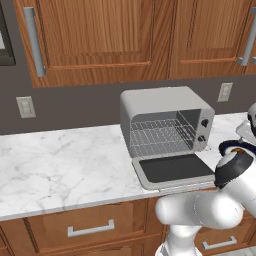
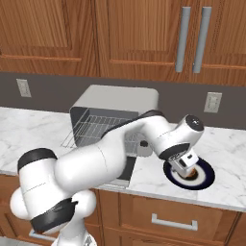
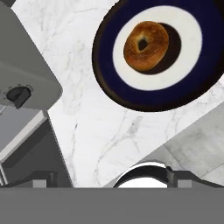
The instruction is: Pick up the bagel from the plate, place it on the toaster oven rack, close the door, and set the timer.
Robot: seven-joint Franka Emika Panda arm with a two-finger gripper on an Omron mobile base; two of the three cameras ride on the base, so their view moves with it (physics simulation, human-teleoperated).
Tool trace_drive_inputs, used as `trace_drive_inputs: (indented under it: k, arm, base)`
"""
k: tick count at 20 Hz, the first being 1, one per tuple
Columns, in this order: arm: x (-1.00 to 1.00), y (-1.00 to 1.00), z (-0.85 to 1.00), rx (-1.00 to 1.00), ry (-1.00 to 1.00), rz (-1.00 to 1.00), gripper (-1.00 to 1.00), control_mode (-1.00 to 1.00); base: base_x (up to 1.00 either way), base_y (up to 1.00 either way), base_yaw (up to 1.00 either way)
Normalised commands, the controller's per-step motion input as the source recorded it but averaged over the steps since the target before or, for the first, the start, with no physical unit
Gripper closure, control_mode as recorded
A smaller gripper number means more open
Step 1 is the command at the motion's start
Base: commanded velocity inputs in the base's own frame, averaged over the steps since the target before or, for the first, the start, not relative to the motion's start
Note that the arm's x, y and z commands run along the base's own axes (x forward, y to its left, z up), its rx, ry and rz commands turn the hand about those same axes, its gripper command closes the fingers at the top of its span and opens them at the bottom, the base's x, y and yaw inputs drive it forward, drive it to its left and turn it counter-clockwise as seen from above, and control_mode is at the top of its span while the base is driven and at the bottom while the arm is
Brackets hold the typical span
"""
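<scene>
In the left base view, the grey toaster oven stands on the marble counter against the back wall, its door folded down flat in front of it, and the toaster oven rack lies bare inside the cavity. In the right base view, the arm reaches across the front of the oven to the plate, which sits on the counter to the oven's right, near the counter's front edge; the gripper hangs just above the plate, hiding most of the bagel. In the hand view, the bagel lies on the plate's dark centre, a little off the middle, with a knob of the oven off to one side. The fingers stand wide apart and hold nothing.
</scene>
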Motion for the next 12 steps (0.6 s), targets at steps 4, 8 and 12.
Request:
trace_drive_inputs:
  k: [4,8,12]
  arm:
    - [0.00,-0.28,-0.28,0.02,0.00,-0.09,-1.00,-1.00]
    - [0.00,-0.19,-0.27,0.02,0.00,-0.08,-1.00,-1.00]
    - [0.04,-0.05,-0.16,0.01,0.00,-0.06,-1.00,-1.00]
  base:
    - [0.00,0.00,0.00]
    - [0.00,0.00,0.00]
    - [0.00,0.00,0.00]
